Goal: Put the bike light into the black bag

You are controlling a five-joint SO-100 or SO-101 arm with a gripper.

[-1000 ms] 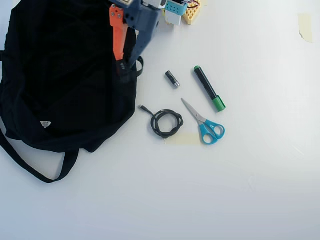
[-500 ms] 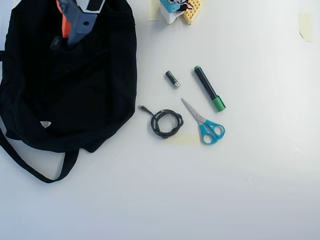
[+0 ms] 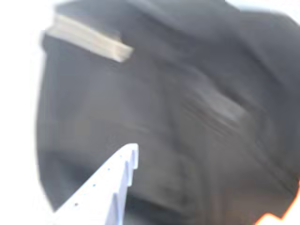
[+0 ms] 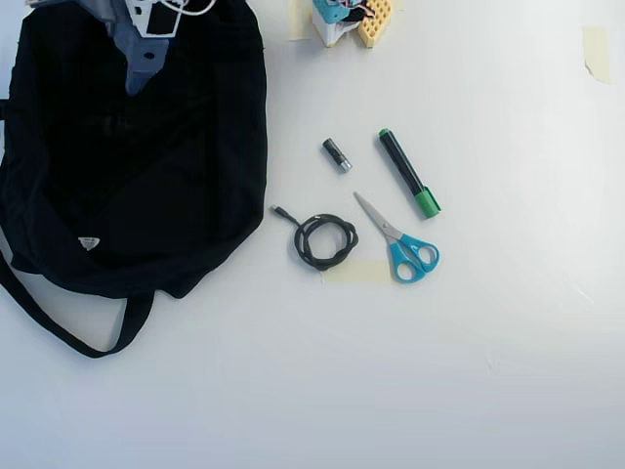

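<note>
The black bag lies at the left of the table in the overhead view, its strap looping toward the front and a small white label on it. My gripper hangs over the bag's top end. The wrist view is blurred and filled with the bag's dark fabric. One toothed finger shows there with nothing against its teeth, so the jaws stand apart and empty. The bike light is not visible in either view.
To the right of the bag lie a coiled black cable, a small black-and-silver cylinder, a green-capped marker and blue-handled scissors. The arm's base stands at the top edge. A pale strip shows in the wrist view.
</note>
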